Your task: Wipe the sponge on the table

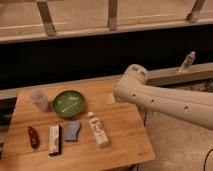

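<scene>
The blue-grey sponge (71, 131) lies flat on the wooden table (122, 137), left of centre, between a white-and-red packet and a white bottle. A thick white arm link (165, 100) reaches in from the right and ends in a rounded joint (134, 76) over the table's back right corner. My gripper is out of view; no fingers show anywhere. Nothing touches the sponge.
A green bowl (68, 103) and a clear plastic cup (39, 99) stand behind the sponge. The white bottle (98, 129) lies to its right, the packet (54, 139) and a small red object (33, 136) to its left. Another bottle (187, 61) stands on the far ledge.
</scene>
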